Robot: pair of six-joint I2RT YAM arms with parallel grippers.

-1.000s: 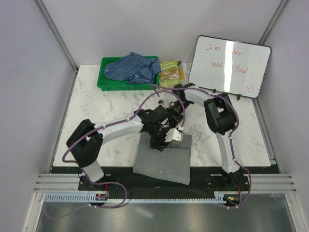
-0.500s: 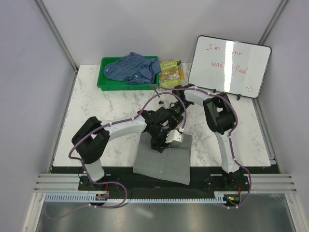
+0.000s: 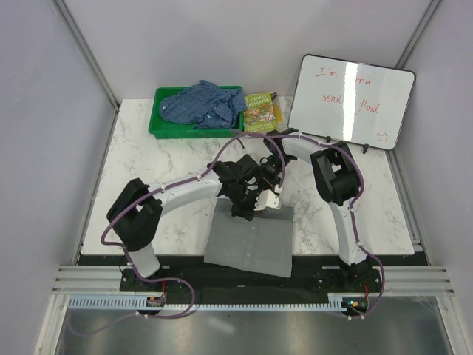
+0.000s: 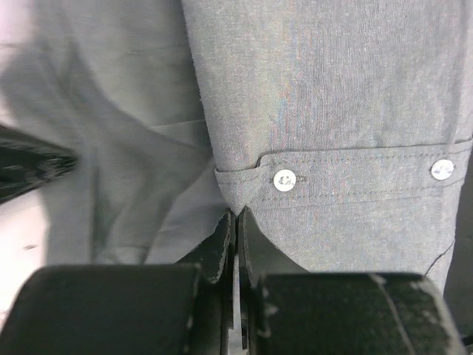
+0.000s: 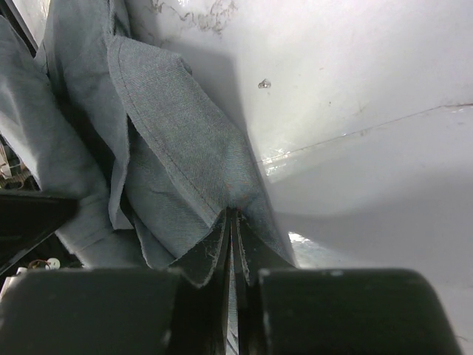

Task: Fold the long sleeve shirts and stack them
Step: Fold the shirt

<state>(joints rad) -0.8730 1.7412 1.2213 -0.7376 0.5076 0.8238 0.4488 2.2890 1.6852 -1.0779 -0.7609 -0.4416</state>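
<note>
Grey shirt (image 3: 250,242) lies part-folded beneath the 2 grippers, the left gripper (image 4: 236,220) clamped on the folded edge at its buttoned front (image 4: 355,185) and the right gripper (image 5: 233,216) on a cloth edge; this fold likely needs both carried across together.

tray (image 3: 157,124): green plastic, back left corner-ish
book (image 3: 261,112): colourful cover, lying flat just right of the tray
whiteboard (image 3: 351,102): propped up back right, red scribbles on it
table (image 3: 148,177): white marble look, grey veins
</note>
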